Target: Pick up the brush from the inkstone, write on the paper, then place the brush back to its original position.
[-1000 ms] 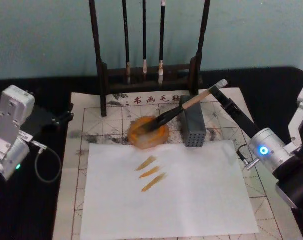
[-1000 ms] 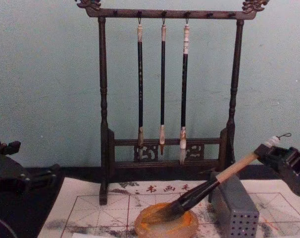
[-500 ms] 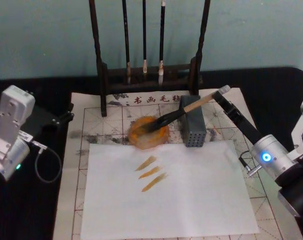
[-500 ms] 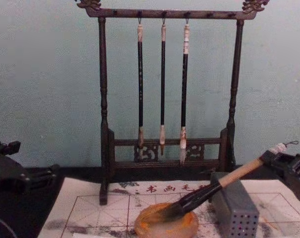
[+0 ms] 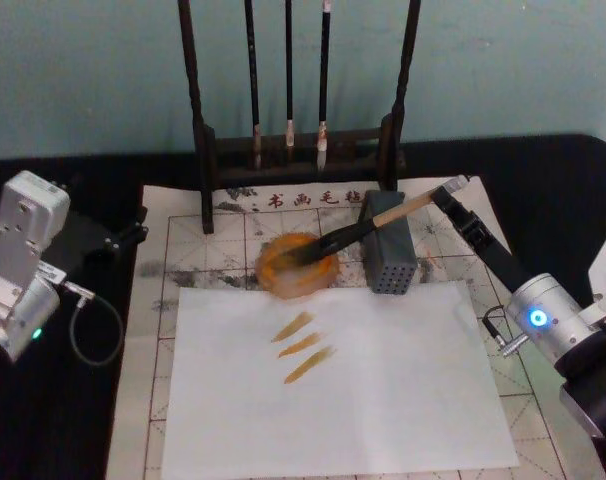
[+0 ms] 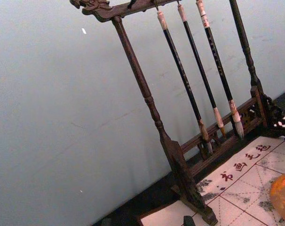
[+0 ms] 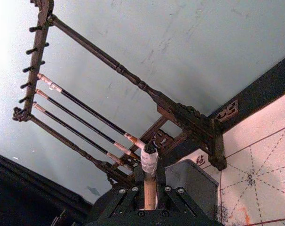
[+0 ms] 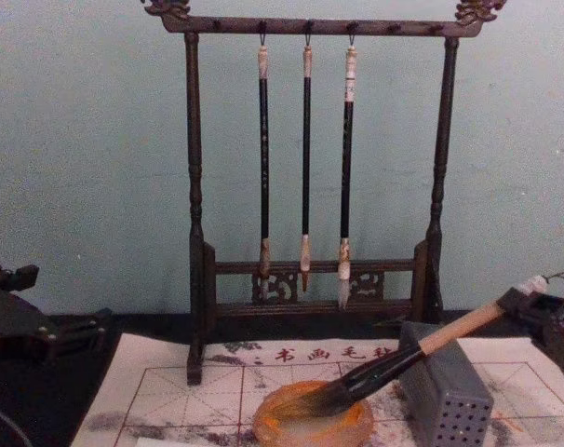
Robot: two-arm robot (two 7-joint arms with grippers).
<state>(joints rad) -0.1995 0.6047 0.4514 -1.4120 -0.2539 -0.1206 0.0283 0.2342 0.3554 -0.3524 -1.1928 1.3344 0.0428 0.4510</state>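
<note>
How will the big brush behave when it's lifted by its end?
Likely stiff: the brush runs straight from the dish to the grey block. Round, so it may roll off that block. Its inked tip probably flexes and drips.

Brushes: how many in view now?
4. Three thin brushes hang side by side on the rack. The large brush, held by the right gripper, leans on the grey block, tip in the inkstone.

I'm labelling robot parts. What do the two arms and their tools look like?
The left arm is a boxy white-silver segment with a small green light and a grey cable looping beside it; the left tool is black. The right arm has a silver cylindrical wrist with a glowing blue ring light; the right tool is long, slim and black.
</note>
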